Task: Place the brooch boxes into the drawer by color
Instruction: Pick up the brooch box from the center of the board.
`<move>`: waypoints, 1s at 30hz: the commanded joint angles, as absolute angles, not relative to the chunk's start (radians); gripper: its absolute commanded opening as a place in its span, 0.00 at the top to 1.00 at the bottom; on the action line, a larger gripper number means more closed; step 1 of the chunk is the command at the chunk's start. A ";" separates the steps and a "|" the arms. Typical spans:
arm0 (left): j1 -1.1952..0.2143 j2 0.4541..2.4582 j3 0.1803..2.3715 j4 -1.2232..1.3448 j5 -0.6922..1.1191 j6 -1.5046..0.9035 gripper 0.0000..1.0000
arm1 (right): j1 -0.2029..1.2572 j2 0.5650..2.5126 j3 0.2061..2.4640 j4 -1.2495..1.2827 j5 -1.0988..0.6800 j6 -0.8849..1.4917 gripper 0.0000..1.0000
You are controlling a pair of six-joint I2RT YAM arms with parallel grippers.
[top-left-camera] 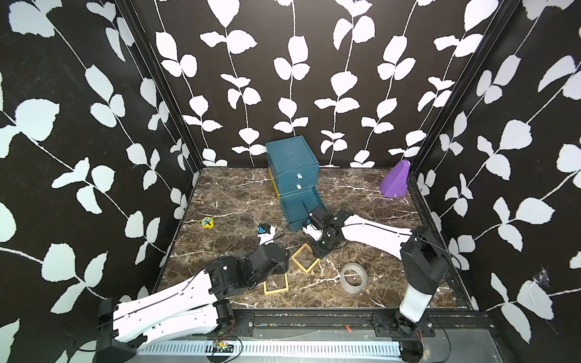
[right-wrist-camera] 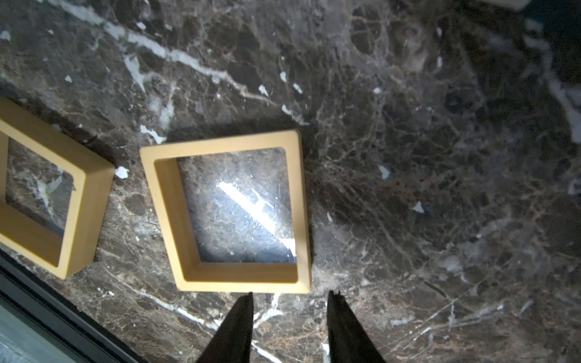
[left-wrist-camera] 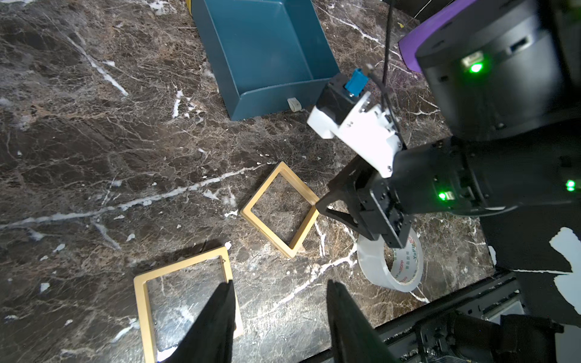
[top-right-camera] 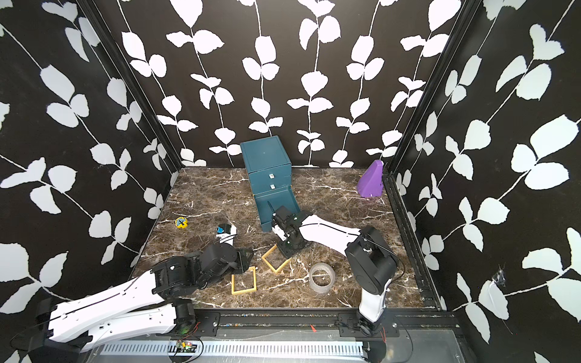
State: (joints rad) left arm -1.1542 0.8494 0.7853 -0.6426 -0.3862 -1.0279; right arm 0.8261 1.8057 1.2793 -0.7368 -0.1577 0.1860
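Right pincer is open and holds nothing; yellow box sits just past its tips. Looks light, stiff, maybe slippery: pinch one side rail.

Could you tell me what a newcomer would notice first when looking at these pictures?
The teal chest of drawers stands at the back centre of the marble table, its bottom drawer pulled out. Two yellow brooch boxes lie flat nearer the front between the arms, and a purple wedge sits in the far right corner.

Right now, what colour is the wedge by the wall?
Purple wedge, clearest in both top views.
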 commanded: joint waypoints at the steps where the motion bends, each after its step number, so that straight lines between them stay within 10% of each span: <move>1: -1.157 0.834 0.779 -0.638 -0.399 -1.028 0.55 | 0.831 1.835 1.304 -0.742 -0.117 0.160 0.60; 30: -1.158 0.842 0.806 -0.660 -0.399 -1.000 0.55 | 0.832 1.925 1.319 -0.670 -0.119 0.190 0.82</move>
